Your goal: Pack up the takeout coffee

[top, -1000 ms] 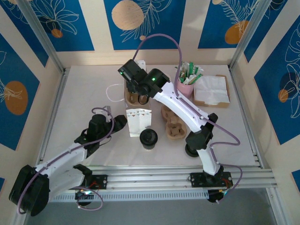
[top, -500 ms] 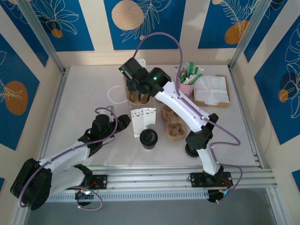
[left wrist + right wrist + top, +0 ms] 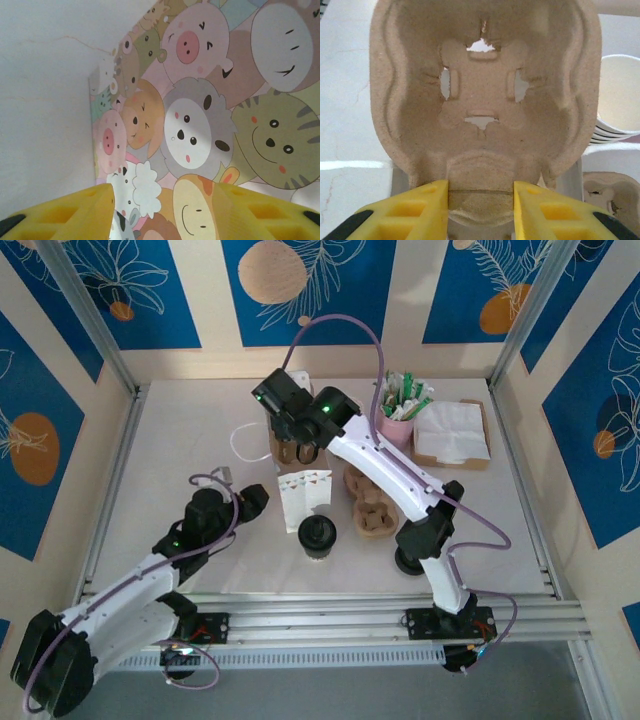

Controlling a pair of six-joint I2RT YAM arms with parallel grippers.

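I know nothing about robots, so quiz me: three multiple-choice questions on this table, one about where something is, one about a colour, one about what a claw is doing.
1. Where does the coffee cup with the black lid stand?
A. On the table, just on the near side of the paper bag
B. On top of the paper bag
C. Inside the paper bag

2. What colour is the cup stuffed with packets at the back?
A. Blue
B. Pink
C. Black

3. What is the right gripper doing?
A. Hanging open above the paper bag
B. Clamped on the coffee cup
C. Clamped on the edge of a cardboard cup tray

Answers:
1 A: the overhead view shows it standing apart from the bag, towards the arm bases.
2 B: its wall is plainly pink.
3 C: the wrist view shows the tray's edge between the yellow fingers.
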